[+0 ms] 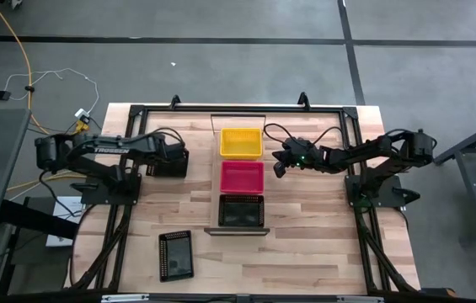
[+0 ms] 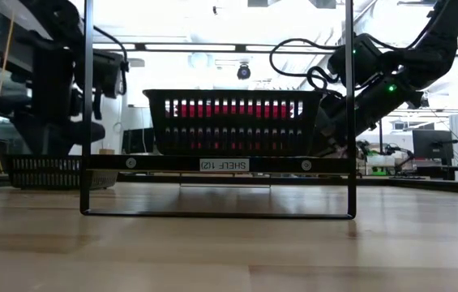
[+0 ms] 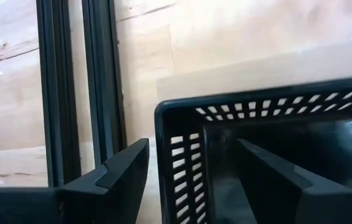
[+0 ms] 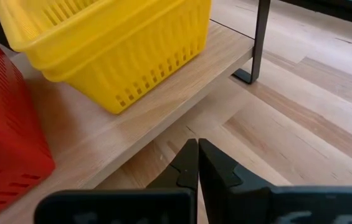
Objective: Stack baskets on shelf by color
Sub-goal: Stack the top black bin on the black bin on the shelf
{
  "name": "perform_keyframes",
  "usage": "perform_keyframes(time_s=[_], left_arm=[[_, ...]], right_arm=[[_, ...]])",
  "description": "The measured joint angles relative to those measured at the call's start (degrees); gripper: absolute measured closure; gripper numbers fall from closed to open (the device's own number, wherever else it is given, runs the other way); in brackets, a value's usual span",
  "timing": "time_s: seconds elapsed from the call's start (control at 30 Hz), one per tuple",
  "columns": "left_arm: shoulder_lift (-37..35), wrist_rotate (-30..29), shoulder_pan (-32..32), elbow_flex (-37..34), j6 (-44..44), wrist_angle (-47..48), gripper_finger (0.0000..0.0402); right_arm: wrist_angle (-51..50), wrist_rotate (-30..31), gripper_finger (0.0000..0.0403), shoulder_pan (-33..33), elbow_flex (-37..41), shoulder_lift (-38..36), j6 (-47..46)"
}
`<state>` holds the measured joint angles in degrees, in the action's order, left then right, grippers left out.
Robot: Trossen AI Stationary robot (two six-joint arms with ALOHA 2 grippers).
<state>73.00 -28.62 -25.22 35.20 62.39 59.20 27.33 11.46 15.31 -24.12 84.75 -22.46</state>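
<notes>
On the pale wooden shelf [image 1: 238, 120] sit yellow baskets [image 1: 241, 142] at the far end, a red basket [image 1: 243, 177] in the middle and a black basket [image 1: 242, 210] at the near end. Left of the shelf, a second black basket [image 3: 263, 106] stands on the table. My left gripper [image 3: 193, 143] is open above it. One finger [image 3: 123, 174] is outside the basket's side wall and the other [image 3: 275, 180] is inside. A third black basket [image 1: 175, 255] lies on the table near the front left. My right gripper [image 4: 197, 162] hovers shut right of the shelf, holding nothing.
Dark metal frame bars [image 3: 101, 81] run along the table just beyond the left basket. The shelf's thin black end frame [image 2: 87, 105] stands upright at the near end. Bare tabletop [image 1: 305, 252] lies at the front right.
</notes>
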Motion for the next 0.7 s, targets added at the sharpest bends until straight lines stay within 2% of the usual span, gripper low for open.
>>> perform_keyframes(time_s=[0.23, 0.43, 0.57, 0.7], left_arm=[[4.3, 0.9, 0.2, 0.0, 0.0, -0.7, 0.0177], [5.2, 3.6, 0.2, 0.0, -1.1, -1.5, 0.018], [5.2, 3.9, 0.2, 0.0, -1.1, -1.5, 0.0208], [5.2, 3.4, 0.2, 0.0, -1.1, -1.6, 0.0261]], right_arm=[[0.0, 0.0, 0.0402, 0.0, 0.0, 0.0, 0.0], [0.0, -0.1, 0.0402, 0.0, 0.0, 0.0, -0.6], [0.0, -0.1, 0.0402, 0.0, 0.0, 0.0, -0.6], [0.0, -0.1, 0.0402, 0.0, 0.0, 0.0, -0.6]])
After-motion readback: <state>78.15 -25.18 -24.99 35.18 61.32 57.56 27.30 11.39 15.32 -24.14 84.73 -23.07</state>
